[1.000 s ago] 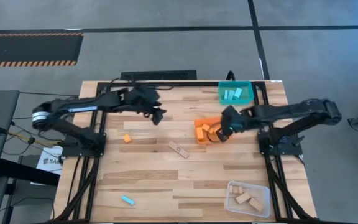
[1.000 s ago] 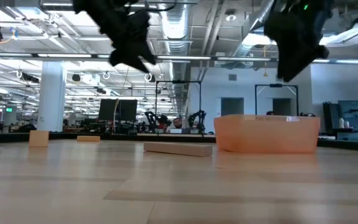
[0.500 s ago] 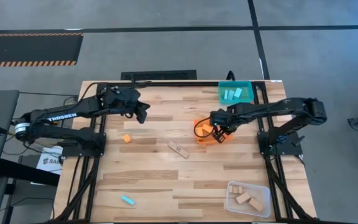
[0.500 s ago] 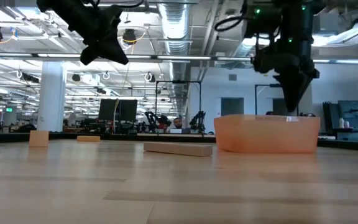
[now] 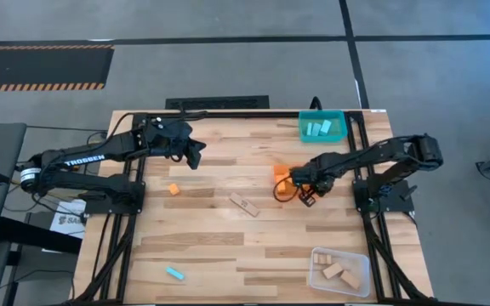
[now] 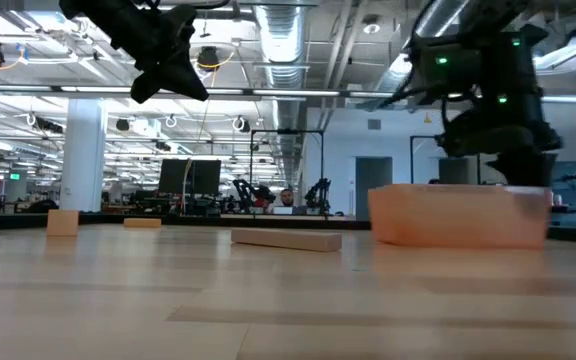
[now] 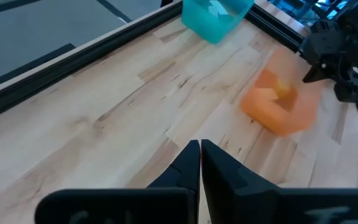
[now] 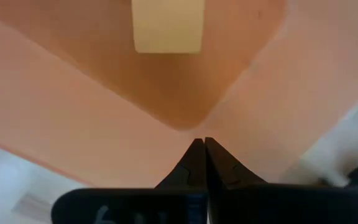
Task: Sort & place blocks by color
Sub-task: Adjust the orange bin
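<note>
- Right gripper (image 5: pixel 300 189), fingers pressed together and empty, sits inside the translucent orange plastic bin (image 5: pixel 281 174).
- Left gripper (image 5: pixel 197 157), clenched and empty, hovers over the table's far left.
- Small orange block (image 5: pixel 173 189), cyan block (image 5: pixel 174 273) and tan wooden block (image 5: pixel 245 204) lie loose on the wooden table (image 5: pixel 228 246).

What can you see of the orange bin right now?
The orange bin is a small translucent plastic tub with rounded corners, on the wooden table right of centre, below the teal bin. The low view shows it upright on the tabletop. The right gripper, shut, is right at it, largely covering it from above; its wrist camera sees the orange wall close up with a pale block shape. Whether they touch is unclear.
</note>
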